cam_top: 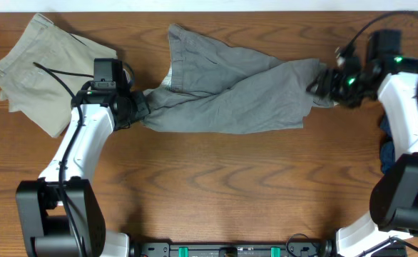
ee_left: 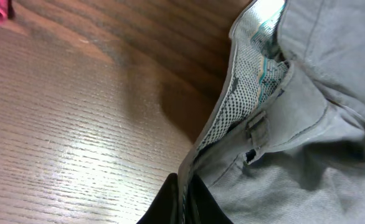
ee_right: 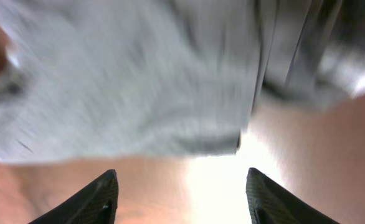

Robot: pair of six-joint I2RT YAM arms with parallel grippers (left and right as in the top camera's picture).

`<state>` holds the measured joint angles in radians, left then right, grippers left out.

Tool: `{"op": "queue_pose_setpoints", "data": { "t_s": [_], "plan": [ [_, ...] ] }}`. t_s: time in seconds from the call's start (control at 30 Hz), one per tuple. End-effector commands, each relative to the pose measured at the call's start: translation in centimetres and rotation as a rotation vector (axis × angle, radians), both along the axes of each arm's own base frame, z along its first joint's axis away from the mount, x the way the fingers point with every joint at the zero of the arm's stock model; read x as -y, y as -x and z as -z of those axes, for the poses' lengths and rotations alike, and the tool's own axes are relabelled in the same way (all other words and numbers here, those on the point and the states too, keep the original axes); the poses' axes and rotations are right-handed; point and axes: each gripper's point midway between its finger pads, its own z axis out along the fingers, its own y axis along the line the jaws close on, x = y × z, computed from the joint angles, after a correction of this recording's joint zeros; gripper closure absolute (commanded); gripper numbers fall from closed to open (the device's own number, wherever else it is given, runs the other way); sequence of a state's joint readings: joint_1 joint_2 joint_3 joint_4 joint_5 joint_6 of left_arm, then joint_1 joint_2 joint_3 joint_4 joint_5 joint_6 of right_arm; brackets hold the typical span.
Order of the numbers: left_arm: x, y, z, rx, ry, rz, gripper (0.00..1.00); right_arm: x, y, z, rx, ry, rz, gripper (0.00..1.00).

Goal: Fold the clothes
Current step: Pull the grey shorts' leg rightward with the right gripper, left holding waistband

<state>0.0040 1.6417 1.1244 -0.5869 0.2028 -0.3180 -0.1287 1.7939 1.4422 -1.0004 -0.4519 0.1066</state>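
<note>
The grey shorts [cam_top: 230,89] lie stretched across the middle of the wooden table, one leg folded up toward the far edge. My left gripper [cam_top: 139,106] is shut on their left end. In the left wrist view the waistband edge with its patterned lining [ee_left: 245,106] runs down between my shut fingers [ee_left: 185,202]. My right gripper [cam_top: 323,82] is at the shorts' right end. In the right wrist view its fingers [ee_right: 181,186] are spread wide with nothing between them, and the grey cloth [ee_right: 126,81] lies just beyond the tips, blurred.
Khaki-beige shorts [cam_top: 41,64] lie folded at the far left, behind my left arm. A dark navy garment [cam_top: 389,150] shows at the right edge beside my right arm. Bare wood [cam_top: 230,178] fills the near half of the table.
</note>
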Motion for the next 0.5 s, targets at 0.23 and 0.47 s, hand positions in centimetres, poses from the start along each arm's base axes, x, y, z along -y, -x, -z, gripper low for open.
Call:
{"op": "queue_pose_setpoints", "data": {
  "t_s": [0.23, 0.47],
  "plan": [
    [-0.2, -0.1, 0.6, -0.015, -0.002, -0.014, 0.93, -1.6, 4.5, 10.0, -0.056, 0.119, -0.116, 0.47],
    [-0.2, 0.0, 0.7, -0.019, -0.002, -0.014, 0.93, -2.9, 3.2, 13.0, 0.102, 0.115, -0.082, 0.46]
  ]
}}
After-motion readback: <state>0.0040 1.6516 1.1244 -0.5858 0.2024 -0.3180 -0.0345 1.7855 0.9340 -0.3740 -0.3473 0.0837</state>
